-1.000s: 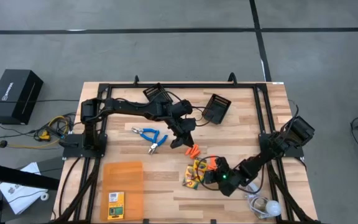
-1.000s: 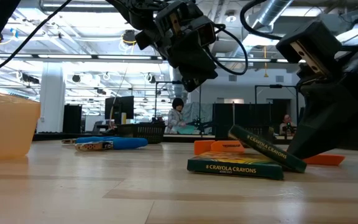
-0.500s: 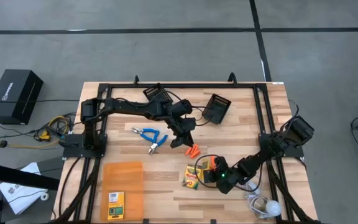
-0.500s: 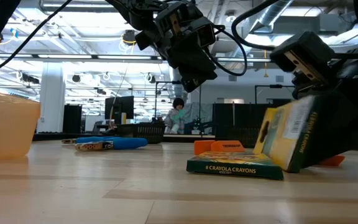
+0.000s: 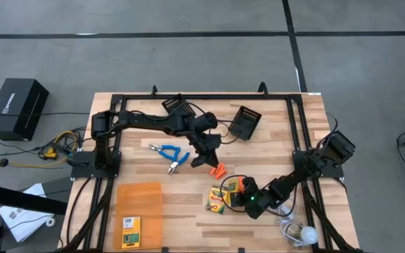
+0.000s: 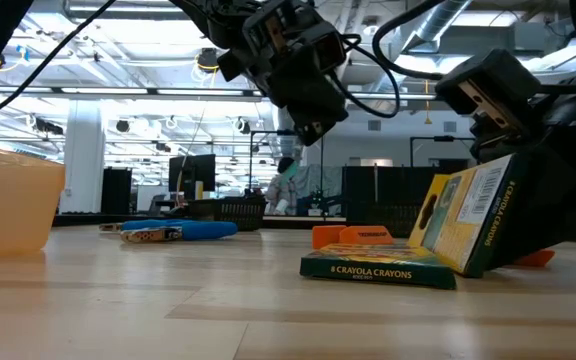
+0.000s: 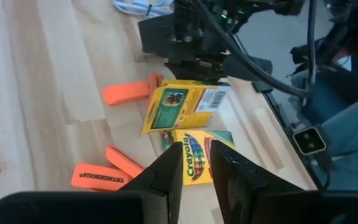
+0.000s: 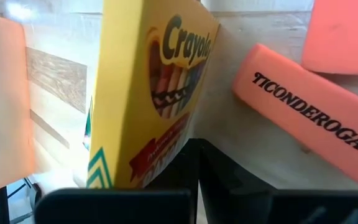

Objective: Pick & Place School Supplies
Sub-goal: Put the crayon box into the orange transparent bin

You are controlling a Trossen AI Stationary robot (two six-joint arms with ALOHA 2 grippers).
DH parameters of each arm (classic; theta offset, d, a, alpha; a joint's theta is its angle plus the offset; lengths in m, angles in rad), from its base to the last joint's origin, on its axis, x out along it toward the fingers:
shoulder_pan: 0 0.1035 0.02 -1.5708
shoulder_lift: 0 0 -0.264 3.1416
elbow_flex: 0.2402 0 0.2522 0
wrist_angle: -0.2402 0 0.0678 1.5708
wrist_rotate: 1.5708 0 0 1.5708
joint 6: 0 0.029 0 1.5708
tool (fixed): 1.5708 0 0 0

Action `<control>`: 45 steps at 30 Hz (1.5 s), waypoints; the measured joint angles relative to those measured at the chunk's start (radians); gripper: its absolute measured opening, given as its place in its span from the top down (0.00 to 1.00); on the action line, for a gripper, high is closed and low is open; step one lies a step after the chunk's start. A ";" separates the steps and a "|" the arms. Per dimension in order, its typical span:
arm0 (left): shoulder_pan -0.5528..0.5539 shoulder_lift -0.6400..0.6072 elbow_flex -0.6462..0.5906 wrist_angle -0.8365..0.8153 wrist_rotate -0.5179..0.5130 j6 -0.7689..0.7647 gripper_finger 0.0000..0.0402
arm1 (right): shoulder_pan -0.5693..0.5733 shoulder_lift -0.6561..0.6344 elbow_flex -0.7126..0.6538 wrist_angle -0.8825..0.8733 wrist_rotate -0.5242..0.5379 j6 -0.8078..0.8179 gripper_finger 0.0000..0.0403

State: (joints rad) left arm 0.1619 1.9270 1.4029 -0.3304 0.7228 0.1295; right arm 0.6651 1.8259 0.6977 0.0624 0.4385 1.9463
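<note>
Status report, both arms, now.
Right gripper jaws shut beside crayon box, tipped up. Left gripper hovers mid-table, holding nothing. Second crayon box and orange erasers crowd it.

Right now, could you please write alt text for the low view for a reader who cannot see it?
The right gripper props a yellow crayon box tilted up on its edge against a flat green crayon box on the wooden table. The left gripper hangs above, with blue-handled pliers farther left.
</note>
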 joint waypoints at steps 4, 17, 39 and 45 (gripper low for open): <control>0.002 0.012 0.000 -0.009 0.017 0.048 0.80 | -0.002 0.000 -0.002 0.013 -0.003 -0.018 1.00; -0.016 0.198 0.093 0.002 0.053 0.108 0.63 | -0.007 -0.007 -0.004 0.035 -0.016 -0.071 1.00; -0.059 0.342 0.274 0.005 0.113 0.139 0.65 | -0.024 -0.007 -0.006 0.055 -0.007 -0.121 1.00; -0.039 0.342 0.274 0.012 0.069 0.158 0.64 | -0.024 -0.007 -0.006 0.055 -0.002 -0.121 1.00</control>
State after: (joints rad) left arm 0.1229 2.2692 1.6772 -0.3180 0.7918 0.2875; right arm 0.6407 1.8191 0.6914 0.1173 0.4366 1.8248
